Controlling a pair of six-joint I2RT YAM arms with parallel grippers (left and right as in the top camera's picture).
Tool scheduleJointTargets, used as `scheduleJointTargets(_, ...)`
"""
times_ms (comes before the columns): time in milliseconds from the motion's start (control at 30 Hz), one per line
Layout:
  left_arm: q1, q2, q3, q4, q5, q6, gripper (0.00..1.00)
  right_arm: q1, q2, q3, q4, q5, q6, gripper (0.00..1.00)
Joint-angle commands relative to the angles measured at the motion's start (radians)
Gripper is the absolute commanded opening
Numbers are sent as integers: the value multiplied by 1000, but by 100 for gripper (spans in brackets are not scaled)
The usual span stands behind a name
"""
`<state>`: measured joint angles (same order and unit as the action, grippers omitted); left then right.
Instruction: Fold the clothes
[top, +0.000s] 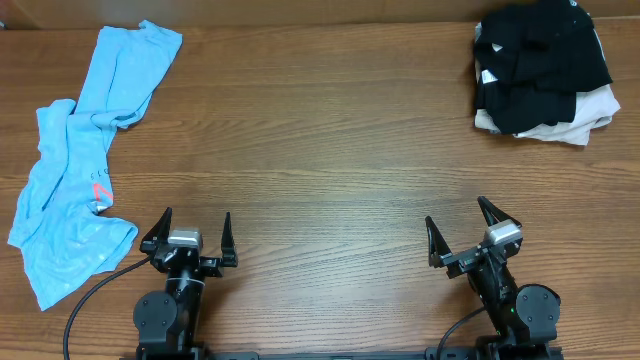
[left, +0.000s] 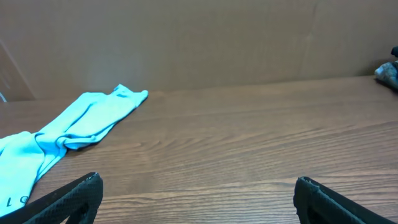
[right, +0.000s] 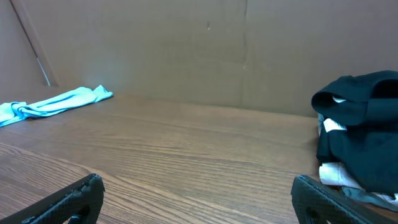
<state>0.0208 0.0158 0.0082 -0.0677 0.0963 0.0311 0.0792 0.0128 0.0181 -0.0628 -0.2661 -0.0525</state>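
The light blue T-shirt (top: 85, 150) lies crumpled in a long strip at the table's left side, with a bit of red lettering showing near its lower part. It also shows in the left wrist view (left: 68, 124) and far off in the right wrist view (right: 56, 101). My left gripper (top: 190, 232) is open and empty near the front edge, just right of the shirt's lower end. My right gripper (top: 462, 225) is open and empty at the front right, far from the shirt.
A pile of black garments (top: 540, 60) on a beige/white folded cloth (top: 590, 112) sits at the back right corner, seen also in the right wrist view (right: 360, 137). A cardboard wall (left: 199, 43) stands behind the wooden table (top: 330, 150).
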Motion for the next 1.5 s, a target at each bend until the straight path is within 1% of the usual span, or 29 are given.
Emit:
scheduleJointTargets(0,7,-11,-3,-2,0,-12,100,-2,-10,-10,5,-5,4,100)
scheduleJointTargets(367,7,-11,-3,13,14,-13,100,-2,-10,-10,35,-6,4,100)
scheduleJointTargets(433,6,-11,-3,30,40,-13,100,-2,-10,-10,53,-32,5,100)
scheduleJointTargets(500,6,-11,-3,61,69,-13,100,-2,-10,-9,107,-89,6,100)
scheduleJointTargets(600,6,-11,27,70,85,-13,100,-2,-10,17,128,-66,82,100)
scheduleJointTargets(667,6,-9,69,48,89,-13,100,-2,-8,51,112,-64,82,100)
scheduleJointTargets(767,7,23,171,-6,86,-11,100,-2,13,120,63,-55,79,100)
scheduleJointTargets(833,7,74,251,-43,80,-9,100,-2,42,168,29,-50,79,100)
scheduleJointTargets(1033,7,305,496,-172,80,-9,100,-2,199,327,-39,-88,79,100)
scheduleJointTargets(1167,7,502,700,-313,80,-8,100,-2,348,468,-133,-106,79,100)
scheduleJointTargets(1300,7,712,932,-514,80,-7,100,-2,536,656,-319,-105,45,100)
scheduleJointTargets(1433,7,891,1139,-725,80,-9,100,-2,716,814,-478,-106,45,100)
scheduleJointTargets(1467,7,920,1172,-755,81,-9,100,-2,762,848,-513,-106,45,100)
